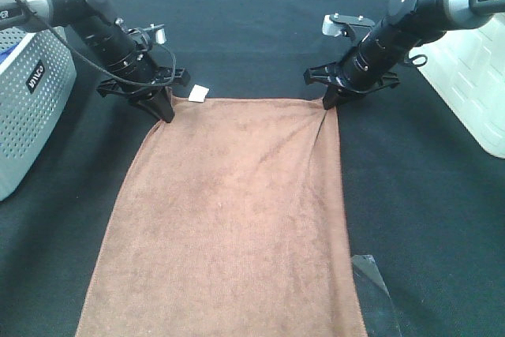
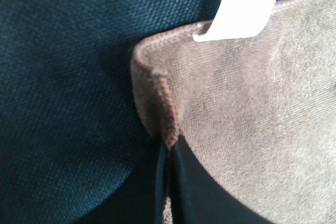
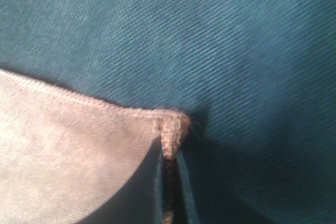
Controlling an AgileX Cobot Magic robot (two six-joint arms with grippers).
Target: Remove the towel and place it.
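The brown towel [image 1: 233, 219] lies flat on the dark cloth-covered table, running from the middle to the near edge. Its white tag [image 1: 197, 93] sticks out at the far left corner. My left gripper [image 1: 166, 116] is shut on the far left corner; the left wrist view shows the hem [image 2: 157, 98] pinched between the jaws, with the tag [image 2: 239, 9] beside it. My right gripper [image 1: 327, 104] is shut on the far right corner, which the right wrist view shows bunched between the jaws [image 3: 170, 135].
A grey perforated basket [image 1: 28, 108] stands at the left edge. A white box [image 1: 473, 84] stands at the right. A clear plastic piece [image 1: 375, 282] lies by the towel's near right side. The dark tablecloth [image 1: 252, 29] stretches beyond the towel.
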